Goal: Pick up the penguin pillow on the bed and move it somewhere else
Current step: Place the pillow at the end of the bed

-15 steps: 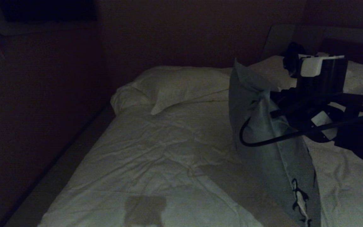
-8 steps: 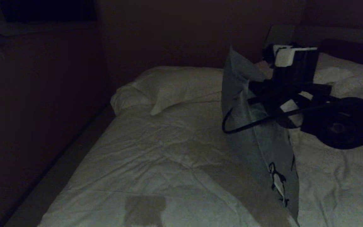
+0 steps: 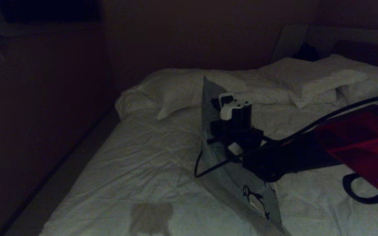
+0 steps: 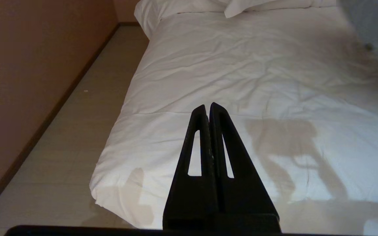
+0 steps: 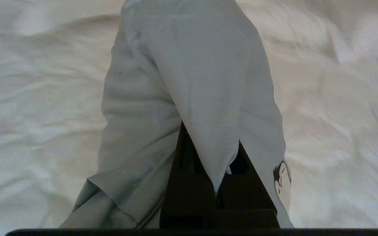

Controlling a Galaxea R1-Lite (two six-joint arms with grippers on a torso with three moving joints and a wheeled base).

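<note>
Two black wedge fingers point(image 5: 208, 154) clamped on limp grey-blue penguin pillow point(image 3: 231, 177), wrinkled white bed point(image 3: 136, 164)

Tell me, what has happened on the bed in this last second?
The right gripper, shut on the penguin pillow, swung it leftward and down toward the middle of the bed. The grip held throughout. White pillows stayed put; the left gripper is parked, shut.

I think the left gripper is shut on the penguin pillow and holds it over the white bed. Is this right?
Not quite: it is the right gripper that is shut on the penguin pillow over the white bed, as the right wrist view shows. The left gripper is shut on nothing.
</note>
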